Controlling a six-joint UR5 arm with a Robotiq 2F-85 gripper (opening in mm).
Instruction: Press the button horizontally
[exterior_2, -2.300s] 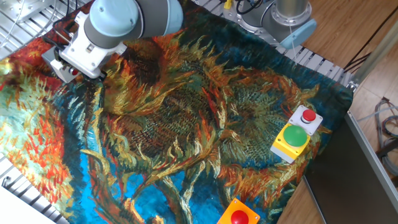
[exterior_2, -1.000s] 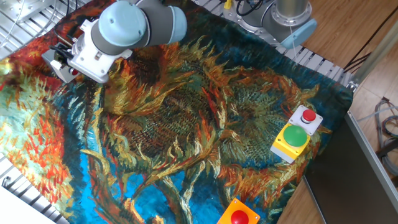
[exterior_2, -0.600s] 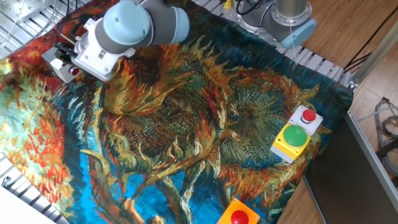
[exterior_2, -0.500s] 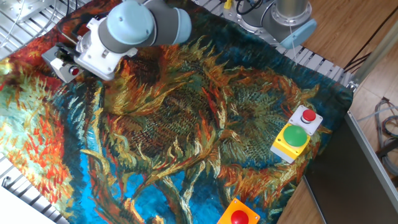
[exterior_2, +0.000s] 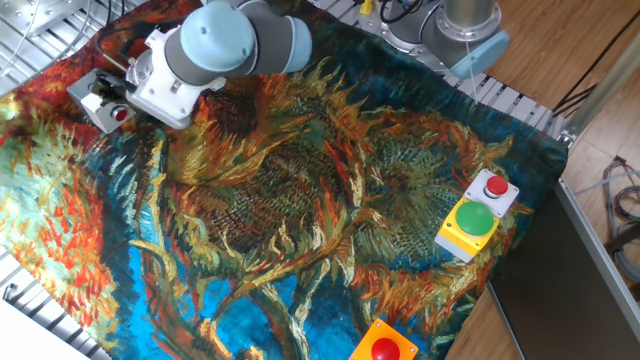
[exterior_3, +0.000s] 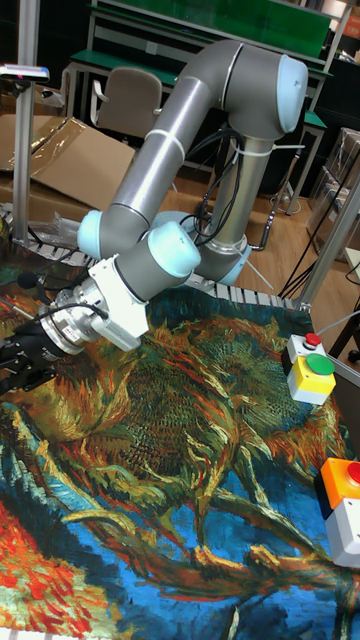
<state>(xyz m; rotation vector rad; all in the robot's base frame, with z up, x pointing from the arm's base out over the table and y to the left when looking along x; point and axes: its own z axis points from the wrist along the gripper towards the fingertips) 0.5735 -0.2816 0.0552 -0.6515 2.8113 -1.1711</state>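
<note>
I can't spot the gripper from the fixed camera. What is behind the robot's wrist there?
A grey box with a small red button on its side peeks out. The gripper itself is partly visible there, over the box; the tall view shows it dark, fingertips unclear.

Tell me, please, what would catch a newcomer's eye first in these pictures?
First, the vivid sunflower-painting cloth covering the whole table. Next, the big grey robot arm bending down to the table's far left corner, where its claw points at a small grey box with a red button. At the right edge, a yellow box with a green button stands out.
</note>
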